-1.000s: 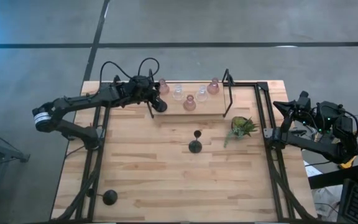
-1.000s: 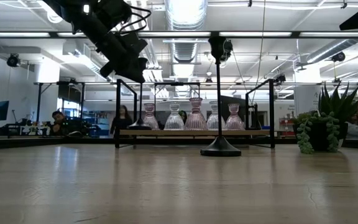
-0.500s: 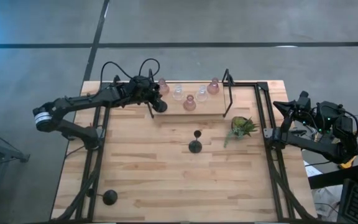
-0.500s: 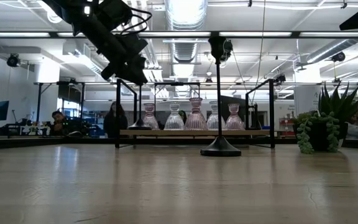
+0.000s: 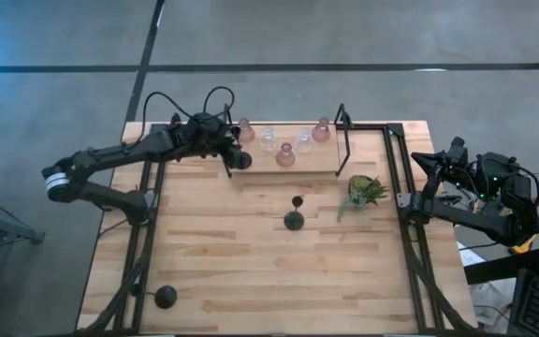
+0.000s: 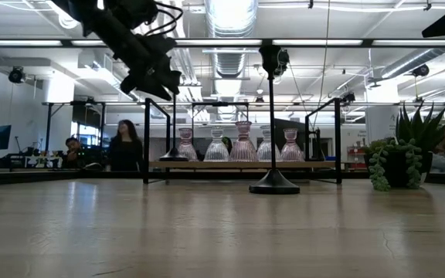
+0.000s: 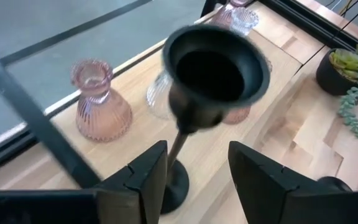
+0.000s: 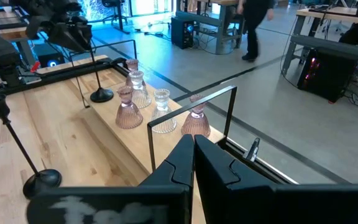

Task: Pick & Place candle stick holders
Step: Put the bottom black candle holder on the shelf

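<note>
One camera hangs overhead, looking straight down on the whole wooden table [image 5: 251, 253], while another sits at tabletop level, facing across the boards into the room beyond. Each wrist camera looks past its own fingers, the left close over a black candle stick holder [image 7: 207, 93], the right from farther off. All four share the raised shelf [image 5: 288, 166] of glass holders [image 6: 243, 143].

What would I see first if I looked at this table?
Probably the row of pink and clear glass holders on the low wooden shelf at the table's far edge. The left gripper, open, hovers above a black holder standing there, and another black holder stands mid-table.
</note>
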You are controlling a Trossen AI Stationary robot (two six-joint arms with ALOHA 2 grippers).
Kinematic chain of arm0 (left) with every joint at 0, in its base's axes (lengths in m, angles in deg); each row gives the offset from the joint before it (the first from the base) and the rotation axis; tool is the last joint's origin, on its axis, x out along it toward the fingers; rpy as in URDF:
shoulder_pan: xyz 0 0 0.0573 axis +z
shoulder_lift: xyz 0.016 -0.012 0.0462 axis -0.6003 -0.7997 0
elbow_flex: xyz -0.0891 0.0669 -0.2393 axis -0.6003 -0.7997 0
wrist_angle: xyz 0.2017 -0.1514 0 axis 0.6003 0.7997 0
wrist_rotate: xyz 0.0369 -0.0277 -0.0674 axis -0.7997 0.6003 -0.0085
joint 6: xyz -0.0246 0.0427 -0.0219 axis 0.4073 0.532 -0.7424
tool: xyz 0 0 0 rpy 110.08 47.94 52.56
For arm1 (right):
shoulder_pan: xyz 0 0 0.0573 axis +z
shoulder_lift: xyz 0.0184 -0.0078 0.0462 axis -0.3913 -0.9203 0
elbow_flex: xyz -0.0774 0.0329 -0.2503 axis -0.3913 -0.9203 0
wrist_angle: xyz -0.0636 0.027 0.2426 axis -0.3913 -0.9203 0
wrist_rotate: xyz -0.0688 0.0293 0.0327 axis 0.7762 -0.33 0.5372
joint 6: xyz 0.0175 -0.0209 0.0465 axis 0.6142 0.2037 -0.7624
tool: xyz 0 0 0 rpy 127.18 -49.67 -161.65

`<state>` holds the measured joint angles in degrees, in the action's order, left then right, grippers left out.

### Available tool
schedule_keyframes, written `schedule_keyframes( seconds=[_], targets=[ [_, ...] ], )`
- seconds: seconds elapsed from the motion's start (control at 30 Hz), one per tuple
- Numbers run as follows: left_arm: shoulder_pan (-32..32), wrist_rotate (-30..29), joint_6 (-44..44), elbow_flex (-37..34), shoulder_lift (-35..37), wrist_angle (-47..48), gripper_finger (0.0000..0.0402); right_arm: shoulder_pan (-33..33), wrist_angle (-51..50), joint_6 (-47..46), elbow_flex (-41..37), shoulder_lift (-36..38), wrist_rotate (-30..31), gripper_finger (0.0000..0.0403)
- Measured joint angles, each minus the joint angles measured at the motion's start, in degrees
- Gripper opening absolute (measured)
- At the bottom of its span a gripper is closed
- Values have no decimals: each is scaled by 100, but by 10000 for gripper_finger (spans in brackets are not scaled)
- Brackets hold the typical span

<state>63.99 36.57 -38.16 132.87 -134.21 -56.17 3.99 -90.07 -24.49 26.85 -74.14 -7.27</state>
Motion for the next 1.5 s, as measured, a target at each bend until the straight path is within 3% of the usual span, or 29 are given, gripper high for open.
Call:
schedule_keyframes(
  seconds=[1.0, 1.17, 1.4, 1.5],
  targets=[
    [-606, 116, -1248, 0, 2598, 2484, 174, 0, 0, 0, 0, 1, 0, 8],
    [-692, 787, -1725, 0, 2964, 2868, 174, 1, 0, 0, 0, -1, 0, 8],
    [-706, 2459, -1142, 0, 3360, 2370, 173, 2, 0, 0, 0, 2, 0, 8],
    [-744, 2870, -971, 0, 3421, 2085, 172, 0, 1, 0, -1, -1, 0, 8]
  ],
)
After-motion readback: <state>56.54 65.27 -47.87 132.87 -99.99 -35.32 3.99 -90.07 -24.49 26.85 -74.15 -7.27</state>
